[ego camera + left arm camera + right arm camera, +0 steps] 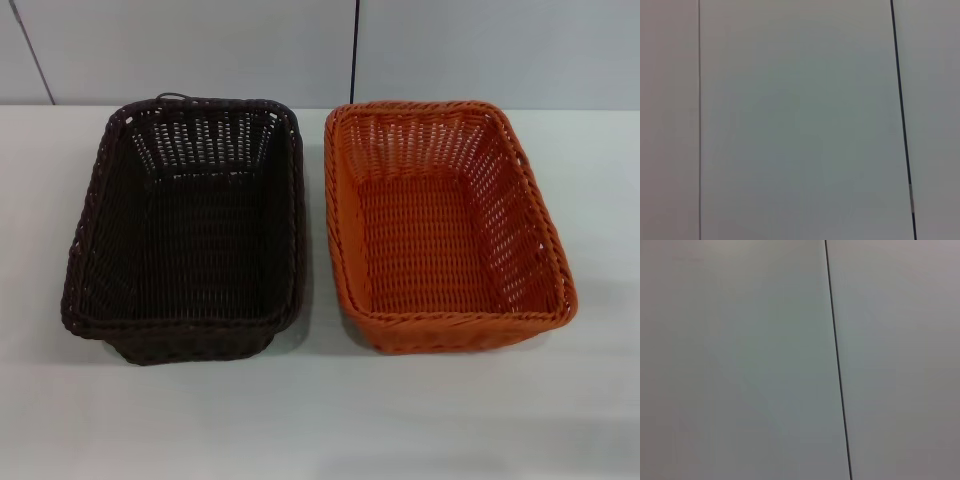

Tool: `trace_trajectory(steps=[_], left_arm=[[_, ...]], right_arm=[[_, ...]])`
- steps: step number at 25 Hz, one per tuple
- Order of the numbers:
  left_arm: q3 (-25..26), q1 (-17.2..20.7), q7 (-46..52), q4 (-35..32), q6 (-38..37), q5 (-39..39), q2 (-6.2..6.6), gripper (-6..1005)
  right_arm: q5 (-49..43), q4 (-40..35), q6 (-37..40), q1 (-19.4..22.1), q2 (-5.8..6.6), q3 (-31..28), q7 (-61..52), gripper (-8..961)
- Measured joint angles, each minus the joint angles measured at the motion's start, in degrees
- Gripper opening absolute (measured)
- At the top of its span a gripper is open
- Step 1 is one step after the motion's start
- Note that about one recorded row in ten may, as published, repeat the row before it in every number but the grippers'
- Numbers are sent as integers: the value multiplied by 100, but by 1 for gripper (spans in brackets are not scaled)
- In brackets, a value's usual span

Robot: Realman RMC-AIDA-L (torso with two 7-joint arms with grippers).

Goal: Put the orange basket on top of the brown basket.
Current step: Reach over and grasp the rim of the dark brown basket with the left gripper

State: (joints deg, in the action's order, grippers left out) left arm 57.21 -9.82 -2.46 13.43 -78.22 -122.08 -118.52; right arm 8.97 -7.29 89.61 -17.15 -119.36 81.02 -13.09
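The orange basket (pixel 445 225) sits upright and empty on the white table, right of centre in the head view. The brown basket (pixel 188 228) sits upright and empty beside it on the left, a narrow gap between their rims. Both have their long sides running away from me. Neither gripper shows in any view; both arms are out of the head view. Both wrist views show only a plain grey-white wall with thin seams.
The white table (pixel 320 420) stretches in front of the baskets. A grey panelled wall (pixel 200 50) with a dark vertical seam (pixel 354 50) stands right behind them.
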Motion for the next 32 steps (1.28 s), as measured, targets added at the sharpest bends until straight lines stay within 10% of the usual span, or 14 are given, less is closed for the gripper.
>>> trace_trajectory(steps=[32], left_arm=[[-483, -93, -351, 208, -117, 1, 13, 836]], right_arm=[[-10, 0, 118, 83, -4, 137, -1, 785]])
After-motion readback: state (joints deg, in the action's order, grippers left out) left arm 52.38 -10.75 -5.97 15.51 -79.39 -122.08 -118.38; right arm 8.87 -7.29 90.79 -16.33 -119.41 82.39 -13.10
